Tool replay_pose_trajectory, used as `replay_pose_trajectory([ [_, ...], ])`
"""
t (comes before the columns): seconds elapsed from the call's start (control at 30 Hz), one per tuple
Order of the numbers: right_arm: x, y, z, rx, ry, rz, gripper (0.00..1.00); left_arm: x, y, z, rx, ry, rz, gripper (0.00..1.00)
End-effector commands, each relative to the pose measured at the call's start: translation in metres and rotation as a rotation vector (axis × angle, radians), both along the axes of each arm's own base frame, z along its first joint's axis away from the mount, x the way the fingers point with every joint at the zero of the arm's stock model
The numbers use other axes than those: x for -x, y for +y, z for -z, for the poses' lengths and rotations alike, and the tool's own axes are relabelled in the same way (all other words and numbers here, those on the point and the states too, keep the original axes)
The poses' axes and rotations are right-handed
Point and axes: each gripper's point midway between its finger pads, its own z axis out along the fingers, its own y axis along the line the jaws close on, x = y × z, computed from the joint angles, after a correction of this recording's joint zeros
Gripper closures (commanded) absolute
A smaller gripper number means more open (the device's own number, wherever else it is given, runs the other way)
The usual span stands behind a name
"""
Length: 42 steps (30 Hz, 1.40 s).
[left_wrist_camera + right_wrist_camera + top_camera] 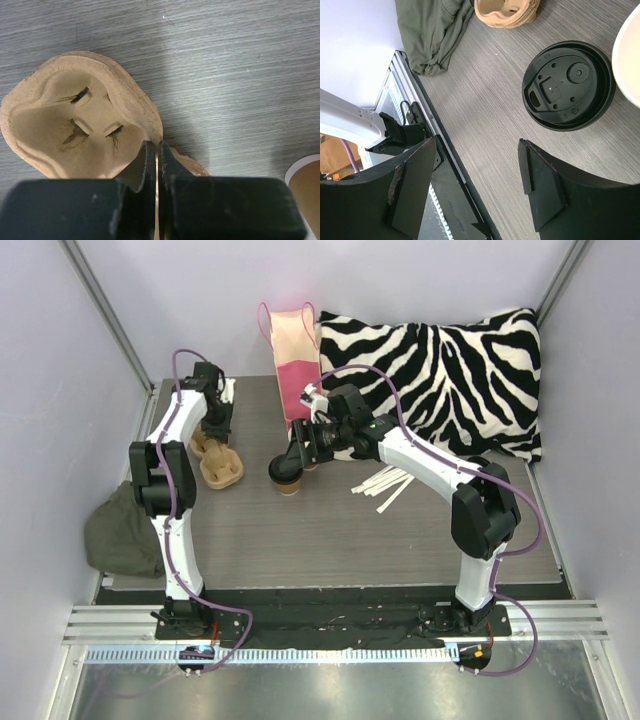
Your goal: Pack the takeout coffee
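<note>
Overhead view is bright and even, soft light from above, just faint fuzzy shadows under the arms on the table [330, 530]. The metal strip [330, 690] along the bottom has smeary glare. On the left wrist cam the jaws sit right at the lens, dark and mushy. The pulp carrier [65, 115] is sharp, and the wood grain gets brighter toward the right. On the right wrist cam the black lid [567, 85] has a soft sheen, and the white cup [629, 55] at the edge is nearly blown out.

Kraft-paper cup [306, 187], rough pulp carrier [45, 125]

Left gripper [157, 146] closed, right gripper [476, 145] spread wide
</note>
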Motion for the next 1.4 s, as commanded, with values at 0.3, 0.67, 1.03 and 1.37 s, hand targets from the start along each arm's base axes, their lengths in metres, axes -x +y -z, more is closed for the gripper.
replay_pose_trajectory([
  [0.3, -0.021, 0.015, -0.029, -0.073, -0.078, -0.001, 0.26, 0.011, -0.007, -0.061, 0.028, -0.106, 0.123, 1.0],
  [0.67, -0.044, 0.037, -0.045, -0.171, -0.092, 0.05, 0.31, 0.033, 0.003, -0.077, 0.098, -0.114, 0.156, 1.0],
  [1.03, -0.049, 0.092, -0.033, -0.195, -0.085, 0.086, 0.38, 0.054, 0.004, -0.08, 0.178, -0.103, 0.145, 1.0],
  [1.37, -0.034, 0.143, -0.021, -0.194, -0.114, 0.049, 0.45, 0.061, 0.007, -0.091, 0.237, -0.124, 0.13, 1.0],
])
